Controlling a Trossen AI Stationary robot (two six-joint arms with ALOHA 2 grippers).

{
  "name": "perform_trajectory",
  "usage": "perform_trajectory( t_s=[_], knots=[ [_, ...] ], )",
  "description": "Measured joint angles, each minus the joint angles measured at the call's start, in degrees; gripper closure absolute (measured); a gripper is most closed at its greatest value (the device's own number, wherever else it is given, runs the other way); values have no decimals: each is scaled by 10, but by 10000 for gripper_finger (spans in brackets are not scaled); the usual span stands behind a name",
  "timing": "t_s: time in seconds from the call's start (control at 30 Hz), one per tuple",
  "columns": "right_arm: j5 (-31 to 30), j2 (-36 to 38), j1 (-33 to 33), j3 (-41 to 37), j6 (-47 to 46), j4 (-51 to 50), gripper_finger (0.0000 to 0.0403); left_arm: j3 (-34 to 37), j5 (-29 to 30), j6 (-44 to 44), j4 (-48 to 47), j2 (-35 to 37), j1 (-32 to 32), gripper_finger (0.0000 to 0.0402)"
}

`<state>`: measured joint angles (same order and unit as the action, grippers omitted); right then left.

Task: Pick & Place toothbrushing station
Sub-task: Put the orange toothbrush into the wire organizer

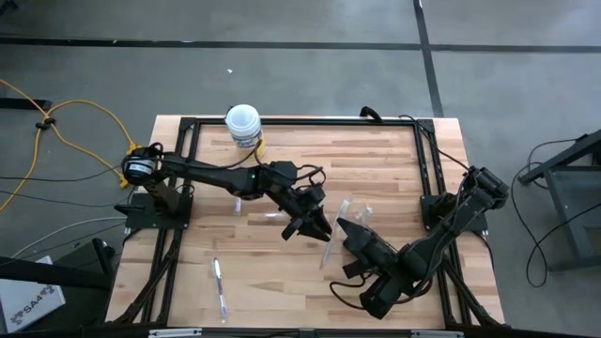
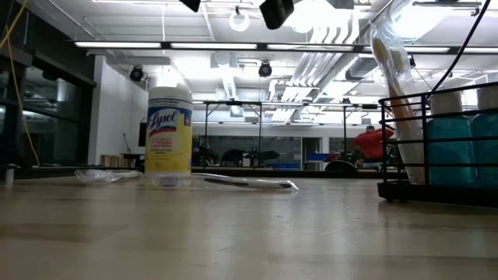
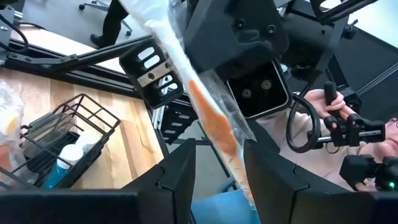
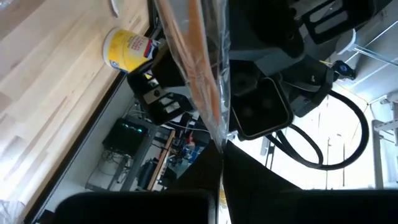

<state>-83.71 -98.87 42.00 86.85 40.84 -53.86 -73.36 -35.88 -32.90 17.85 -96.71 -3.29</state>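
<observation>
Clear plastic sleeve, orange toothbrush [image 4: 199, 74] inside, held up well apart from canister [image 1: 243, 124]. Right claw [image 4: 221, 149] clenched on sleeve. Left claw [image 3: 214, 171] spread either side, apparently not pinching. Black wire toothbrushing station [image 3: 62, 143] sits on worktop [image 1: 282, 272], also well apart from canister. Likely best: left clamps before right lets go.

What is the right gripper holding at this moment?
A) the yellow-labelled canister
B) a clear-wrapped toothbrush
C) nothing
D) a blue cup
B: in the right wrist view the right gripper is pinched on the clear-wrapped toothbrush, which rises from between its fingers.
</observation>
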Motion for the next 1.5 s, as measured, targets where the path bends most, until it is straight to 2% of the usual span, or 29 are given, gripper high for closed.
perform_trajectory(
  t_s=[0.5, 0.83, 0.93, 1.27, 1.5],
  knots=[
    [35, 0, -1, 0, 74, 91, 399, 0, 17, 2, 22, 0, -5, 270],
    [33, 0, -4, 0, 75, 96, 399, 0, 20, 0, 22, 0, -13, 273],
    [33, 0, -5, 0, 75, 96, 399, 0, 20, 0, 22, 0, -13, 290],
    [32, 0, -5, 0, 75, 96, 399, 1, 26, -2, 19, 0, -13, 384],
    [36, 0, -5, 0, 75, 96, 399, 1, 23, -2, 20, 0, -13, 388]
  ],
)
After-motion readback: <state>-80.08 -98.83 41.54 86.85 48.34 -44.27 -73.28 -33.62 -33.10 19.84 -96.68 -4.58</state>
